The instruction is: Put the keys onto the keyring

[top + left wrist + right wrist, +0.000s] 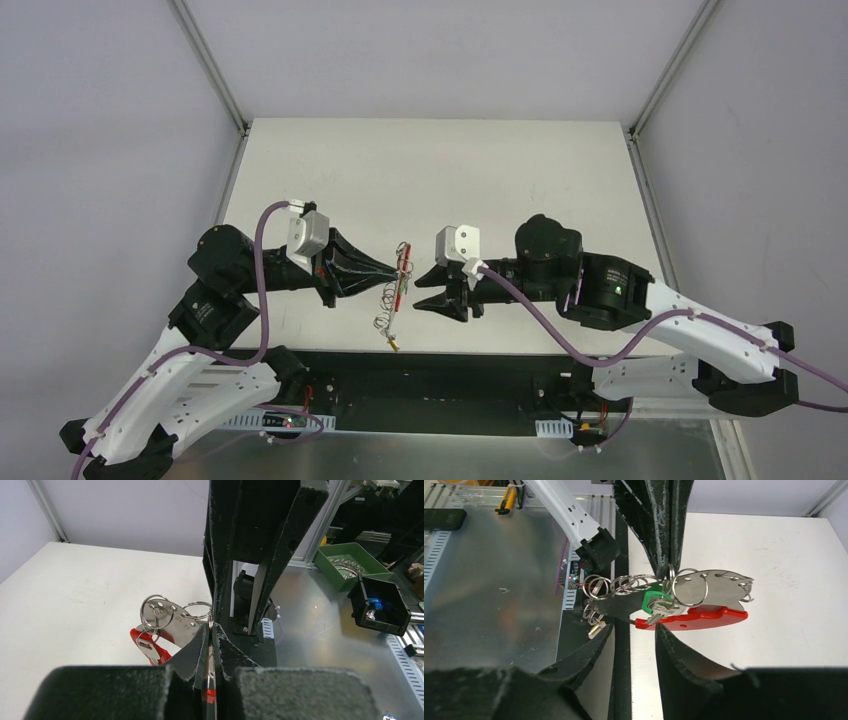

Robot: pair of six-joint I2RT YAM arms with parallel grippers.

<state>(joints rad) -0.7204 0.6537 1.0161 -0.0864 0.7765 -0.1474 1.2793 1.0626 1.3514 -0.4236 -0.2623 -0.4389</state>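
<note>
Table (430, 160): far half open for passage. Obstacle 1: keyring (403, 262), pinched by left gripper (392, 270), hanging just before right gripper (426, 290); narrow gap between.

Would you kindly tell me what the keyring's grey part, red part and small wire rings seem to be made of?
On the keyring, the grey part looks like bare sheet metal: dull silver, with punched holes. The red part is glossy and evenly coloured, perhaps plastic or painted metal; unclear which. The small rings look like steel wire, bright with glints.
</note>
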